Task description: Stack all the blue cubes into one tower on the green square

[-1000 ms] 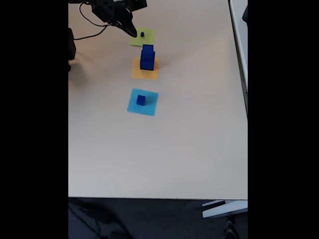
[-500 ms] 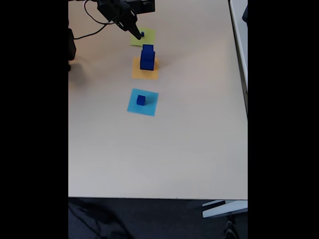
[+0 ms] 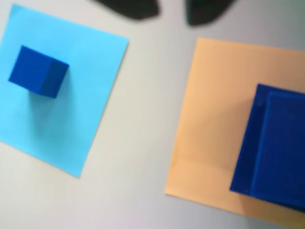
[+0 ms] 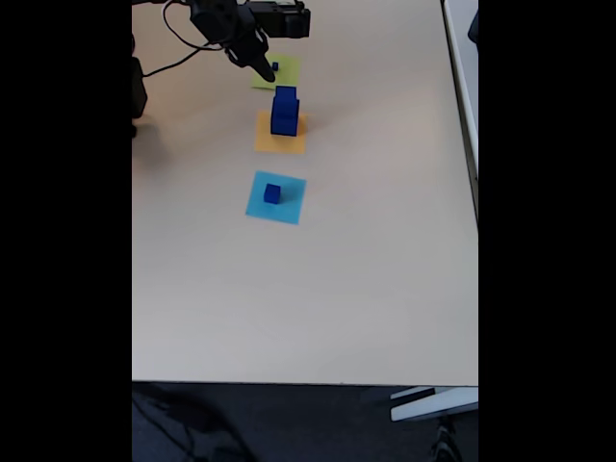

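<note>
In the fixed view my gripper (image 4: 266, 70) hangs at the left edge of the green square (image 4: 285, 77), just beside a tiny blue cube (image 4: 275, 66) lying on it. Two larger blue cubes (image 4: 285, 111) stand stacked on the orange square (image 4: 277, 141). A small blue cube (image 4: 272, 193) sits on the light-blue square (image 4: 286, 204). In the wrist view the gripper (image 3: 170, 8) shows as two dark fingertips (image 3: 131, 7) at the top edge, apart, with nothing between them. Below them lie the small cube (image 3: 38, 71) and the big stacked cube (image 3: 276, 143).
The beige table (image 4: 366, 269) is bare in front of and to the right of the squares. A black cable (image 4: 178, 65) and the arm's base sit at the back left. The table's right edge runs near a white surface (image 4: 464, 58).
The arm has swung rightwards, bringing the gripper tip closer to the tiny cube on the green square. The cubes have not moved.
</note>
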`<control>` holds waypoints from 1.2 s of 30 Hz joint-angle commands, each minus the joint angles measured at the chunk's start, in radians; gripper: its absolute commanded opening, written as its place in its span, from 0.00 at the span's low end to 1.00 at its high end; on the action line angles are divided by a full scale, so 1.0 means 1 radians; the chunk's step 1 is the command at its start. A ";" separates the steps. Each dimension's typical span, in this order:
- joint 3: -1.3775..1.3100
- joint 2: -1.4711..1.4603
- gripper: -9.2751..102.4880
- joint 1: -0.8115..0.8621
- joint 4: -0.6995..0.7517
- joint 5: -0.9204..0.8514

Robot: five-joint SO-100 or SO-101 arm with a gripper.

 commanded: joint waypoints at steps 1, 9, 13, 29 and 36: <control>-0.069 -0.035 0.08 0.026 -0.021 0.095; -0.138 -0.097 0.08 0.006 0.043 0.172; -0.140 -0.097 0.08 -0.035 0.043 0.210; -0.414 -0.261 0.08 -0.322 0.256 0.600; -0.540 -0.382 0.08 -0.420 0.328 0.738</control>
